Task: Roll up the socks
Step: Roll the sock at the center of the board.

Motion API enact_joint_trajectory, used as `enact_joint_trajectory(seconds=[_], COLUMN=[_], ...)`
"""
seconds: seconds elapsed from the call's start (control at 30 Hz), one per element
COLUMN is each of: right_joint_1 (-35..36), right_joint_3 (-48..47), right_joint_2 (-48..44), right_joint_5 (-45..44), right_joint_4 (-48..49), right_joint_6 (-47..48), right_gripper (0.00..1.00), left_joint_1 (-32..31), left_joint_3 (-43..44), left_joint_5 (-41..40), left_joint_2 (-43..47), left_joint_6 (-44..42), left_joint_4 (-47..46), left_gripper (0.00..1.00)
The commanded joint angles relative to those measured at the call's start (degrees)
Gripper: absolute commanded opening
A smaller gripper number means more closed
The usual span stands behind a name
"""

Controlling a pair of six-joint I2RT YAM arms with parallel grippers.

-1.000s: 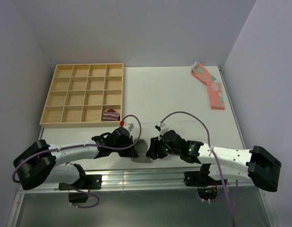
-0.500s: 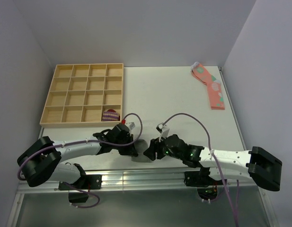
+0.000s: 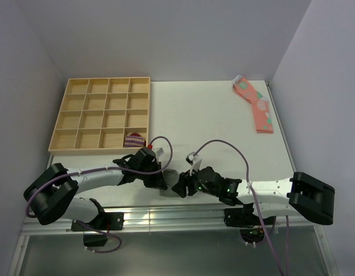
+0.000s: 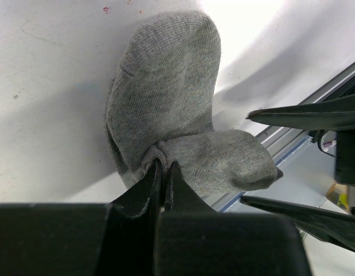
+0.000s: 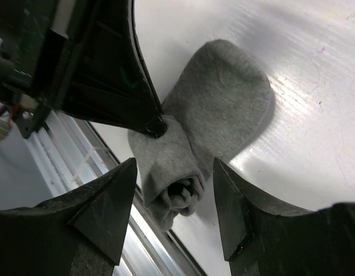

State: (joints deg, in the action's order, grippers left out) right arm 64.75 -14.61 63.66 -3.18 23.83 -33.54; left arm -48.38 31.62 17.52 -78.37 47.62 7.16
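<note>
Left wrist view: the left gripper (image 4: 163, 172) is seen with its jaws pressed together, a fold of the grey sock (image 4: 165, 98) being pinched between the tips. The sock is lifted at that fold; its rounded end is laid flat on the white table (image 4: 50, 86), while the other end is bunched and turned towards the right gripper (image 4: 263, 158), whose two fingers are spread well apart on either side of it.

In the right wrist view the right gripper (image 5: 174, 167) is shown with its jaws wide. The rolled end of the grey sock (image 5: 223, 98) is placed between the two fingers, and a gap is left on each side, so nothing is clamped by it. The tip of the left gripper (image 5: 157, 123) is seen nipping the sock just above the roll.

From the top external view the sock (image 3: 167, 188) is found at the near edge of the table (image 3: 206, 115), between the left gripper (image 3: 157, 181) and the right gripper (image 3: 180, 188).

A wooden tray (image 3: 91, 150) divided into sixteen compartments is set at the far left. One purple-striped bundle (image 3: 134, 140) is held in the nearest row, rightmost compartment. Pink socks (image 3: 258, 106) are laid flat at the far right corner, well apart from the grippers.
</note>
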Motion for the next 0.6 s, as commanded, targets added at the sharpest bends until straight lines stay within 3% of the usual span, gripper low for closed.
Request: enact_joint_trajectory(seconds=[0.0,0.57], right_joint_1=[1.08,4.42], right_joint_3=[-1.47,-1.74], right_joint_2=[2.08,3.84], right_joint_5=[-0.77,-4.82], right_joint_4=[4.64,1.48], right_joint_6=[1.55,-0.65], right_gripper=[0.62,0.57], left_joint_1=[0.83,2.50], left_joint_3=[-0.94,-0.85], left_joint_5=[-2.49,-0.12], left_joint_2=[-2.23,-2.75], left_joint_6=[-3.41,-3.41], left_joint_4=[6.46,4.97], left_gripper=[0.00,0.00])
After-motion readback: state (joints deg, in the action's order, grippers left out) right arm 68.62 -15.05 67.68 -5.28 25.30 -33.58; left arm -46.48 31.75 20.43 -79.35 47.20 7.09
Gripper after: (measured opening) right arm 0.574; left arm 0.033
